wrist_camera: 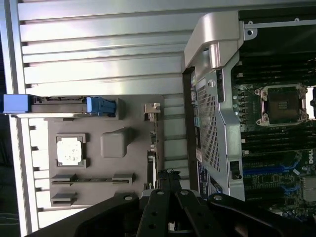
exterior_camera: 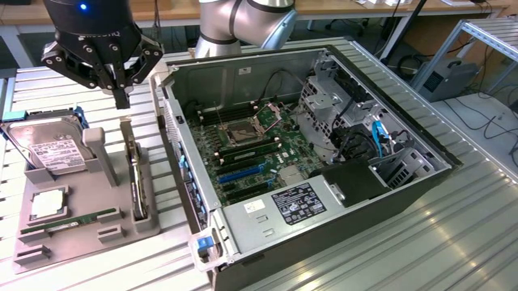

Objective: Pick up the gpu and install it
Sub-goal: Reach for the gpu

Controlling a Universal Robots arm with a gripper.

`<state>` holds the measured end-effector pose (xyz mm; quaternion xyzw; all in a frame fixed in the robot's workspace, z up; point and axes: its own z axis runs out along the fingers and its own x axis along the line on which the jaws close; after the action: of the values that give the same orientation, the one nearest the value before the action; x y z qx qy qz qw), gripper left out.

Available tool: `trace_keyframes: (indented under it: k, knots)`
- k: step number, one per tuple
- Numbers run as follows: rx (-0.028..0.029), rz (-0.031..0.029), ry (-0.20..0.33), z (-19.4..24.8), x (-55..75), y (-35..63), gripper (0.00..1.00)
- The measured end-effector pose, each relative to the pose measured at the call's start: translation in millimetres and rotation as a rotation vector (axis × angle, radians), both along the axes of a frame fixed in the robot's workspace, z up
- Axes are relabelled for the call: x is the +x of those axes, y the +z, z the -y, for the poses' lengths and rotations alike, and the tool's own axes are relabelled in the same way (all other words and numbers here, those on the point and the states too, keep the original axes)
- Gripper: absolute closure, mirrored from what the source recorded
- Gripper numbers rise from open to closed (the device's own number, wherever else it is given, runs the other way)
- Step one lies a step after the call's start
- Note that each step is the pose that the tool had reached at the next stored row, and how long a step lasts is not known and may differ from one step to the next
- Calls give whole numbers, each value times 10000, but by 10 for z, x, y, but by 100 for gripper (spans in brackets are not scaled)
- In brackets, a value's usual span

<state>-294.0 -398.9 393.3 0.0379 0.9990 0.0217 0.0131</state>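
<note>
Nearest me in the exterior view, the open computer case (exterior_camera: 348, 236) lies on its side on the slatted metal table (exterior_camera: 453, 242), with its motherboard (exterior_camera: 251, 154) exposed. At the exterior view's left sits the grey holder tray (exterior_camera: 81, 245). On it I see the green memory stick (exterior_camera: 69, 222) standing on its long edge, a processor (exterior_camera: 48, 203) behind it, then the hard drive (exterior_camera: 53, 148) propped at a tilt. The gpu (exterior_camera: 136, 176) stands on edge in the tray's slot nearest the case, untouched. Farther back, my gripper (exterior_camera: 121, 102) hangs well above the tray, fingers pinched together, carrying nothing. Beyond it, the arm (exterior_camera: 242, 24) rises in front of the benches.
</note>
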Motion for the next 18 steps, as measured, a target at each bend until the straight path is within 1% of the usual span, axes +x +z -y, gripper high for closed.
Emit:
trace_keyframes:
  k: [10, 14, 18]
  knots:
    - [-1, -1, 3, 1, -59, 0, 89]
    - [-3, -1, 0, 17, -65, 0, 89]
    - [-20, -1, 1, 46, -64, 0, 89]
